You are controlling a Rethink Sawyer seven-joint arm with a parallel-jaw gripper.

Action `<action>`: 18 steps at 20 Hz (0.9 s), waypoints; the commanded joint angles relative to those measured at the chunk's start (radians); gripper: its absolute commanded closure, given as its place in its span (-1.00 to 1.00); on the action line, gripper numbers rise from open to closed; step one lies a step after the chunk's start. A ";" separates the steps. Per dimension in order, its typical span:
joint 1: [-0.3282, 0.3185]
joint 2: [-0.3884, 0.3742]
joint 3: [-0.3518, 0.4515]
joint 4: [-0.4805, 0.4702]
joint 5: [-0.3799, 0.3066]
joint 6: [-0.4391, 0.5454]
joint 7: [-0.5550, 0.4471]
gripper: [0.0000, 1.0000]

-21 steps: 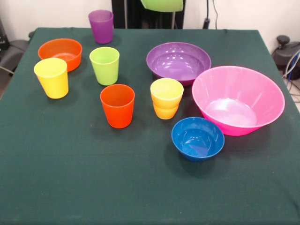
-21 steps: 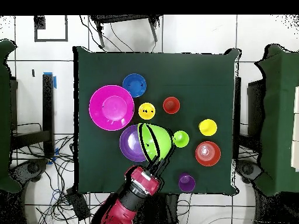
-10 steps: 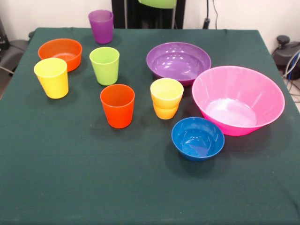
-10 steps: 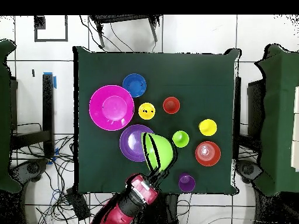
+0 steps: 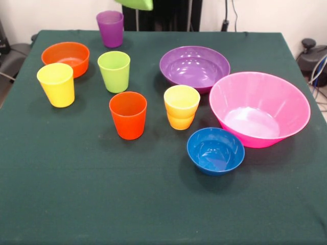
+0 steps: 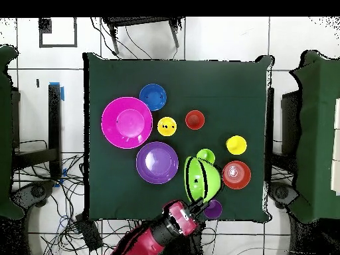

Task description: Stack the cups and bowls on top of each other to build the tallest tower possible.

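A lime green bowl (image 6: 202,179) hangs above the table with my gripper (image 6: 198,198) shut on its rim. In the overhead view it overlaps the lime green cup (image 6: 205,155) and the purple cup (image 6: 214,210). The front view shows only the bowl's underside (image 5: 137,4) at the top edge, right of the purple cup (image 5: 110,28). On the cloth stand the purple bowl (image 5: 194,68), pink bowl (image 5: 259,108), blue bowl (image 5: 215,150), orange bowl (image 5: 66,57), yellow cup (image 5: 56,84), lime green cup (image 5: 114,71), orange-red cup (image 5: 128,115) and yellow-orange cup (image 5: 181,106).
The table is covered by a dark green cloth (image 5: 153,204). My red arm (image 6: 159,232) reaches in over the table's edge. Cables and dark furniture lie on the floor around the table.
My gripper has carried the lime green bowl sideways off the purple bowl, toward the purple cup and orange bowl. In the front view it slid left along the top edge.
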 commanded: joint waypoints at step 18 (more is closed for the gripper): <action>-0.096 0.090 0.072 -0.314 0.057 0.161 0.021 1.00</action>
